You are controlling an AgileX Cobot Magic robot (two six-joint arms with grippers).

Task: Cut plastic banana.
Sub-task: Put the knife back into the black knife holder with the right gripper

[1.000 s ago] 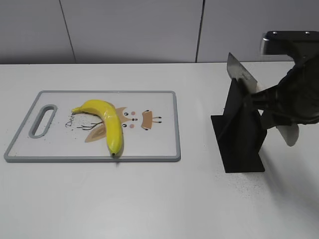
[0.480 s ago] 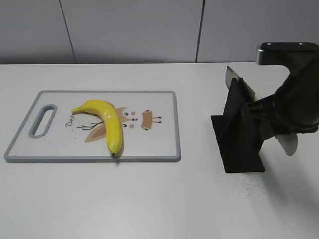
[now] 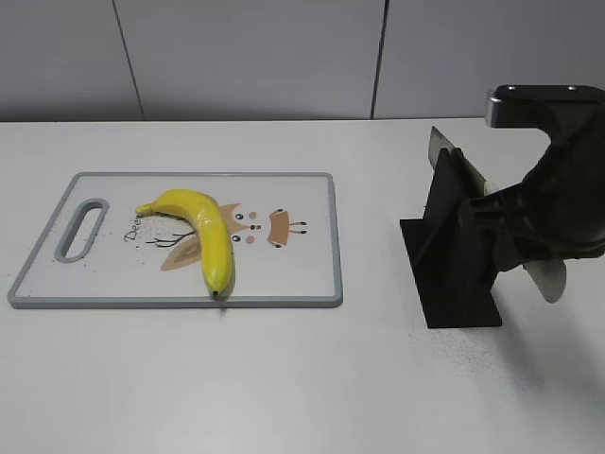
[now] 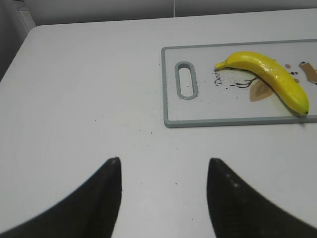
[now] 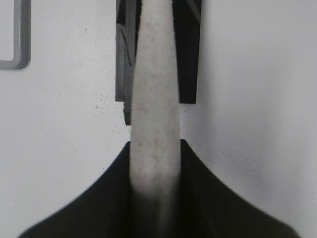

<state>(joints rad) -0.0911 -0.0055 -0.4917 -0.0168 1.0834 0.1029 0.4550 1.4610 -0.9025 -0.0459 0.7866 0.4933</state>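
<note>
The plastic banana (image 3: 203, 232) lies whole and yellow on the white cutting board (image 3: 302, 270), its dark tip toward the front edge. It also shows in the left wrist view (image 4: 270, 77) on the board (image 4: 223, 106). My right gripper (image 3: 501, 222) is shut on the pale handle (image 5: 153, 99) of a knife. The knife blade (image 3: 454, 156) rests in a black stand (image 3: 458, 274). The right wrist view shows the jaws (image 5: 154, 144) clamped on the handle. My left gripper (image 4: 163, 161) is open and empty over bare table, left of the board.
The black knife stand also shows in the right wrist view (image 5: 188, 59). The board has a grey rim with a handle slot (image 3: 80, 227) at its left end. A grey wall runs behind the white table.
My right gripper and the knife have sunk a little lower at the stand. The banana and the board have not moved.
</note>
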